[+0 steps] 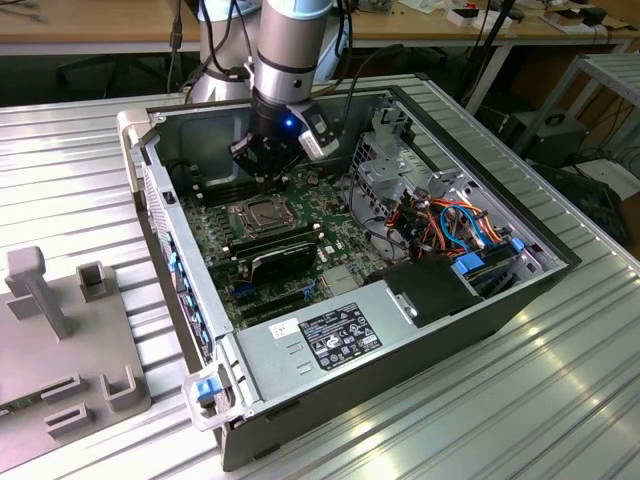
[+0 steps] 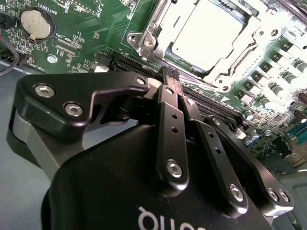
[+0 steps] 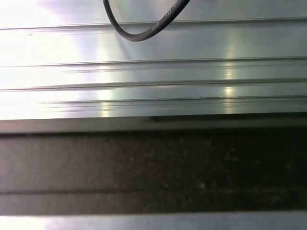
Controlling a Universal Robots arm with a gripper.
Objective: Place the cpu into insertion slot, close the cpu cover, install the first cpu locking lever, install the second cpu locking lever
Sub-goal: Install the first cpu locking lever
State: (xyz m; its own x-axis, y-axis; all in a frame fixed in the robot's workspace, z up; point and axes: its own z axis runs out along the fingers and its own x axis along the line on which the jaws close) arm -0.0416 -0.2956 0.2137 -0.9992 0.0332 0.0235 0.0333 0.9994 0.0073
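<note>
The end effector (image 1: 262,176) hangs low inside the open computer case (image 1: 420,330), just over the green board (image 1: 225,255). In the second wrist view its two black fingers (image 2: 169,120) come together at the tips, so the end effector (image 2: 168,75) is closed. There is nothing between the fingers.

The cpu (image 2: 206,33) is right in front of those tips. It is a flat shiny silver square, and it lies in the insertion slot (image 2: 145,42). The cpu cover (image 2: 249,45), a thin silver frame, lies flat around the chip. I cannot tell if the thin levers by the slot are locked down.

The closed tips are very near the edge of the slot, but I cannot tell if they touch anything. A row of long black slots (image 2: 216,103) runs beneath the fingers. In the exterior view the slot sits just beside the tips, on the side nearer the camera.

A round silver battery (image 2: 36,24) sits on the board, well apart from the chip. Bright wires (image 1: 455,220) fill the case on the exterior view's right. The case rests on a ribbed silver worktop (image 1: 520,410), and a grey holder (image 1: 60,340) stands on the exterior view's left. A black cable (image 3: 139,32) curves over shiny metal in the first wrist view.
</note>
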